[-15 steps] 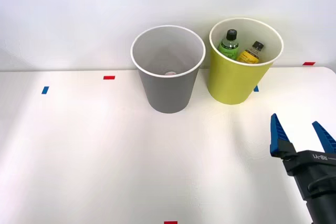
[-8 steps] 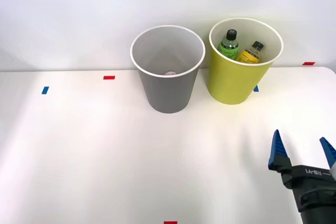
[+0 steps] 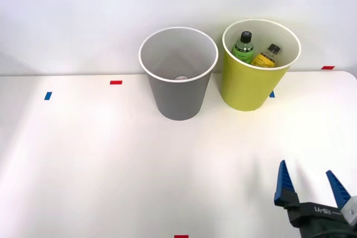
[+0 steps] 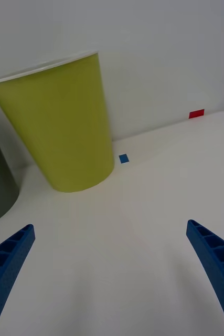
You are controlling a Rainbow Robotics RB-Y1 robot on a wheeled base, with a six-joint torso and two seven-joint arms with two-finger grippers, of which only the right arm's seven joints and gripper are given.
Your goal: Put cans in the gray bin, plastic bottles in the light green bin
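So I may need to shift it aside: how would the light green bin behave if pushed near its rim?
The light green bin looks tall and narrower at its base, so it probably tips rather than slides. The two plastic bottles inside likely add little steadying weight.

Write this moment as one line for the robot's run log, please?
right gripper: open, empty, low over table | plastic bottles: both in light green bin | gray bin: beside it

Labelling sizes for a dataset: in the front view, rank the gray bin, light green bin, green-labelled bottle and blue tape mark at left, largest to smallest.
1. gray bin and light green bin: alike, no ranking.
2. green-labelled bottle, partly hidden inside the light green bin.
3. blue tape mark.
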